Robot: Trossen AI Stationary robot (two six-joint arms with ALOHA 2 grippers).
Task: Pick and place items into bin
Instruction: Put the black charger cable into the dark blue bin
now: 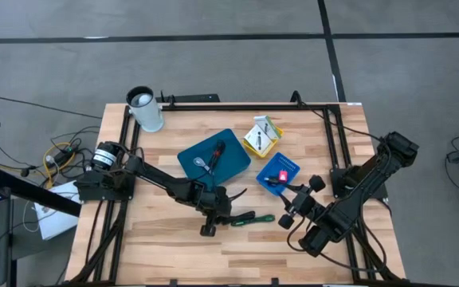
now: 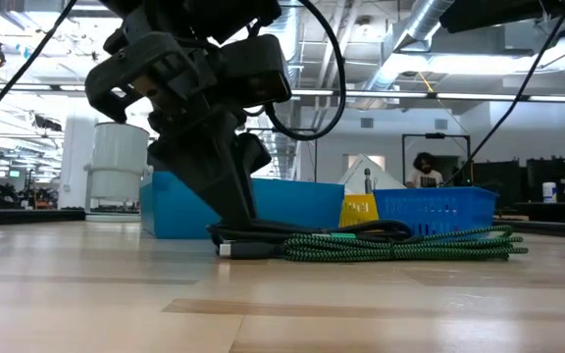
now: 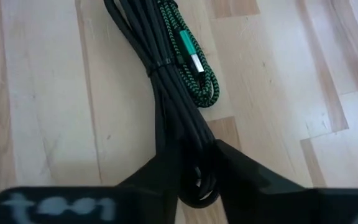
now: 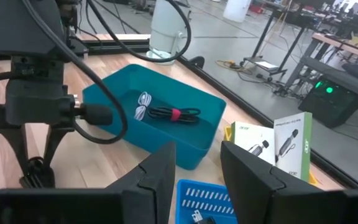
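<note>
Clearly the left gripper is the one at work: it stands planted on the wood at the near-middle of the table, its fingers closed narrowly around the looped end of a bundled cable, black strands tied together beside a separate green-and-black braided one. From the fingertips the cable's long axis runs flat along the tabletop toward the robot's right, the braided cable's green plug lying partway along the bundle, pointing toward the fingers. In the low view the bundle rests on the table and nothing is lifted.

Behind and just beside the gripper sits the teal bin, already holding a coiled black cable with a red tie. I judge the carry short: up, then back over the bin's near wall.

Farther right lie a white and yellow box and a small blue basket. The right gripper hovers near the basket with jaws parted, holding nothing.
</note>
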